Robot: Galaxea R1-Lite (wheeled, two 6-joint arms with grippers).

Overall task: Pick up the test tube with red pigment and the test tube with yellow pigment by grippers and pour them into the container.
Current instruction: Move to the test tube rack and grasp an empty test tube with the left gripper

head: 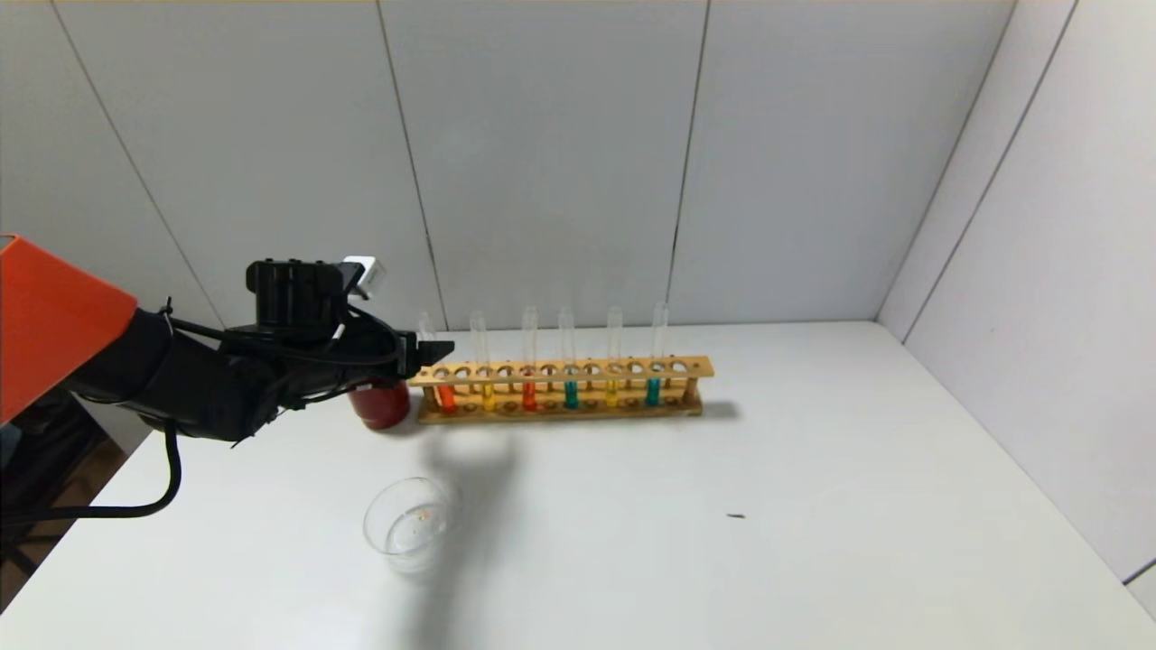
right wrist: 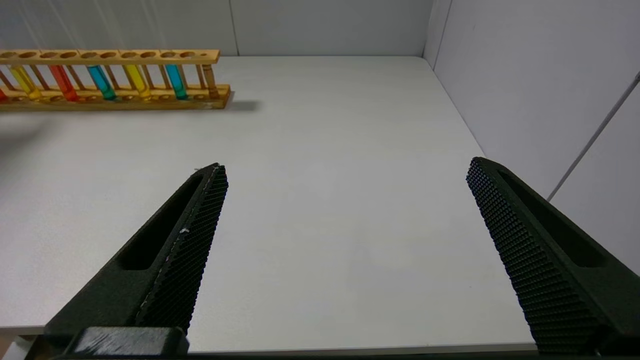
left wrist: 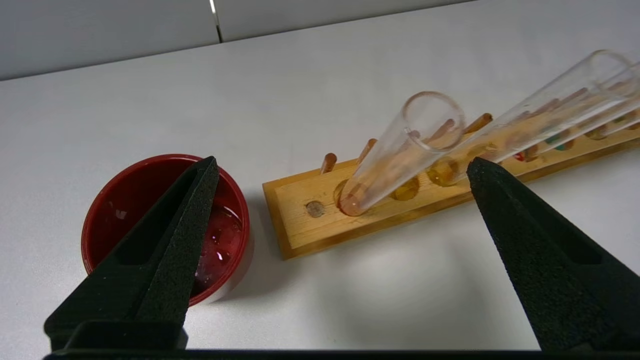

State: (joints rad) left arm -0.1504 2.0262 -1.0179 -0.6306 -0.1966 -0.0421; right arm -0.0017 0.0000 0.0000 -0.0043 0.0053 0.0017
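Left gripper [head: 432,350]: at the left end of the wooden rack [head: 560,390], level with the upper part of the end tube; its fingers [left wrist: 175,240] stand wide apart and hold nothing. In the left wrist view the end tube rises between the two fingers without touching either.
Right gripper [right wrist: 345,170]: fingers wide apart and empty, over bare worktop [head: 813,506] well to the right of the rack; it does not show in the head view.
Red tube [head: 445,395]: upright in the rack's leftmost filled hole, just beside the left gripper. A second red-tipped tube [head: 529,394] stands two places to its right.
Yellow tube [head: 488,395]: upright in the rack, right next to the red tube. Another yellow one [head: 612,392] stands further right, between two teal tubes [head: 571,394].
Glass dish [head: 408,524]: on the worktop in front of the rack's left end, well apart from it.
Dark red cup [head: 380,404]: on the worktop, touching or nearly touching the rack's left end, below the left gripper; wet inside.
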